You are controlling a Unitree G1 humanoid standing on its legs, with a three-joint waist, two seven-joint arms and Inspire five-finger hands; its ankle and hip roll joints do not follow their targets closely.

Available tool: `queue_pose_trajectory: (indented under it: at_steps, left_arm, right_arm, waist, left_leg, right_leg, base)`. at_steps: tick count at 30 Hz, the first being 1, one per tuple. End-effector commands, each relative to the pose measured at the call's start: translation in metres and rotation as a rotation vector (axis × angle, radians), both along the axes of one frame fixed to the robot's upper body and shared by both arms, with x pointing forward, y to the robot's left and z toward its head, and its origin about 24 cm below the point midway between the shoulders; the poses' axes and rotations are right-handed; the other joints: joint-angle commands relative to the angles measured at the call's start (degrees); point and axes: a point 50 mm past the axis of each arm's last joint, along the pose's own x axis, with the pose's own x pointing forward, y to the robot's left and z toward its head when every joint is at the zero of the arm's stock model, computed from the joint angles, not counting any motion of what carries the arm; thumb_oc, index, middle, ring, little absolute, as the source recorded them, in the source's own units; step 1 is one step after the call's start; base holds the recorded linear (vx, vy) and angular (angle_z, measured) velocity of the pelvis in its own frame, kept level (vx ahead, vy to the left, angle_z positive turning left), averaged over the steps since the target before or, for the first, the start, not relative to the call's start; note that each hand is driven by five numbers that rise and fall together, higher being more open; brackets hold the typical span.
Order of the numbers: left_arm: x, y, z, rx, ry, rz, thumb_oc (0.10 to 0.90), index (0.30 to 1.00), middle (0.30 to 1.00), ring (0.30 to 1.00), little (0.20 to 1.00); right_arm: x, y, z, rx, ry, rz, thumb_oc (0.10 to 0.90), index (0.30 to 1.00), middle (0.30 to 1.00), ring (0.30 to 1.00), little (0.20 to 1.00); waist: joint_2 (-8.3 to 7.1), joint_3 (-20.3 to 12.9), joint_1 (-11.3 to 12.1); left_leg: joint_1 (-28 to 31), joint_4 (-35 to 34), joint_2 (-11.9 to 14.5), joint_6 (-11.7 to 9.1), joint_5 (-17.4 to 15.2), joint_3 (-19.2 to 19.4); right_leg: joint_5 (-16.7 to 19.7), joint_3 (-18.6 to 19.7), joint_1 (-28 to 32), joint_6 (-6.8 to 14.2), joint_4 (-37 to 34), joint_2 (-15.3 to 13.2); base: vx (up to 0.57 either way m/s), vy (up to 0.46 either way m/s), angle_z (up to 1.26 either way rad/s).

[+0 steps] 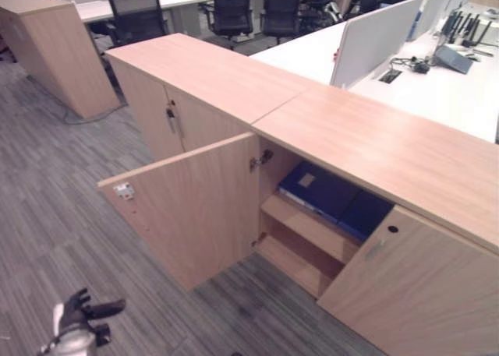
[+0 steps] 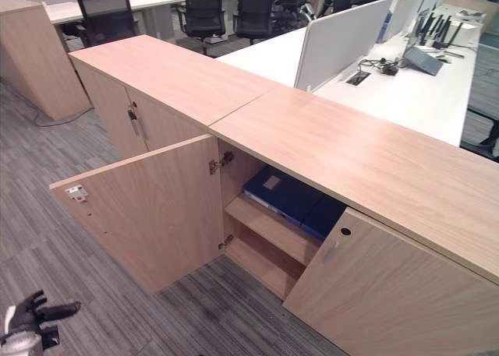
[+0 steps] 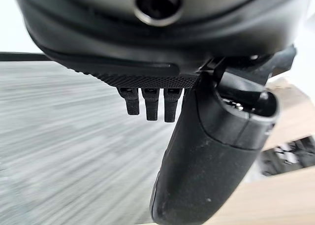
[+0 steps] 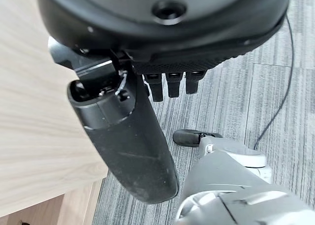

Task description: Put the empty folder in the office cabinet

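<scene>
L robot hand low, empty; blue folder on cabinet shelf, well apart.

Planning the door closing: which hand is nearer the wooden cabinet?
Probably right: the right hand hangs close beside a wooden cabinet panel, while the left hand hangs over carpet, well clear of the open door.

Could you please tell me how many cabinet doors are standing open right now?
1: the open door left of the compartment holding the blue folder. Neighbouring doors look closed.
</scene>
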Motion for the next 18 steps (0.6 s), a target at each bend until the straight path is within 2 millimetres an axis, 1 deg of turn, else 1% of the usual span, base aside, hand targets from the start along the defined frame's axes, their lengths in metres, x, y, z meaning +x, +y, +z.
queue_pose_trajectory:
  at_steps: [1, 5, 8, 11, 14, 18]
  left_arm:
    - [0.021, 0.019, 0.032, 0.118, -0.063, -0.03, 0.8, 0.9, 0.9, 0.9, 0.9]
    - [0.029, 0.029, 0.045, 0.143, -0.045, -0.032, 0.8, 0.9, 0.9, 0.9, 0.9]
    - [0.029, 0.035, 0.05, 0.143, -0.032, -0.017, 0.8, 0.9, 0.9, 0.9, 0.9]
    - [0.033, 0.04, 0.06, 0.16, -0.033, -0.015, 0.8, 0.9, 0.9, 0.9, 0.9]
    - [0.041, 0.043, 0.071, 0.193, -0.04, -0.05, 0.8, 0.9, 0.9, 0.9, 0.9]
    - [0.061, 0.039, 0.089, 0.282, -0.013, -0.171, 0.8, 0.9, 0.9, 0.9, 0.9]
  right_arm:
    - [0.002, -0.015, 0.004, -0.023, -0.011, -0.031, 0.8, 0.9, 0.9, 0.9, 0.9]
    - [0.005, -0.017, 0.005, -0.017, -0.019, -0.02, 0.8, 0.9, 0.9, 0.9, 0.9]
    - [0.006, -0.018, 0.005, -0.014, -0.022, -0.021, 0.8, 0.9, 0.9, 0.9, 0.9]
    - [0.009, -0.02, 0.006, -0.014, -0.03, -0.02, 0.8, 0.9, 0.9, 0.9, 0.9]
    - [0.012, -0.021, 0.006, -0.017, -0.042, -0.016, 0.8, 0.9, 0.9, 0.9, 0.9]
    - [0.014, -0.02, 0.006, -0.004, -0.059, -0.027, 0.8, 0.9, 0.9, 0.9, 0.9]
  waist:
    - [5.03, -0.97, 0.73]
    - [5.03, -1.28, 0.06]
    - [5.1, -1.34, -0.14]
    - [5.11, -1.41, -0.28]
    - [5.08, -1.42, -0.31]
    - [5.02, -1.33, -0.31]
  left_leg:
    - [0.56, -0.05, -1.06, 0.47, -6.97, 3.07]
    - [1.29, -0.05, -1.09, 0.53, -7.3, 3.71]
    - [1.93, -0.05, -1.14, 0.6, -7.62, 4.15]
    - [2.32, -0.05, -1.09, 0.64, -7.81, 4.54]
    - [2.6, -0.05, -1.14, 0.67, -7.89, 4.69]
    - [2.81, -0.05, -1.23, 0.78, -8.03, 4.81]
  right_leg:
    - [-1.02, -0.59, 0.06, 3.3, 3.02, -1.53]
    - [-0.93, -0.11, 0.22, 3.41, 2.95, -1.7]
    - [-0.84, 0.23, 0.47, 3.52, 2.79, -1.79]
    - [-0.64, 0.36, 0.55, 3.58, 2.59, -1.83]
    - [-0.57, 0.33, 0.71, 3.73, 2.59, -1.83]
    - [-0.39, 0.15, 0.84, 3.99, 2.61, -2.03]
  base:
    - [0.01, 0.0, -0.13]
    - [0.01, 0.006, -0.12]
    - [0.01, 0.013, -0.04]
    - [0.01, 0.01, -0.1]
    - [0.01, 0.007, -0.03]
    - [0.0, 0.0, 0.0]
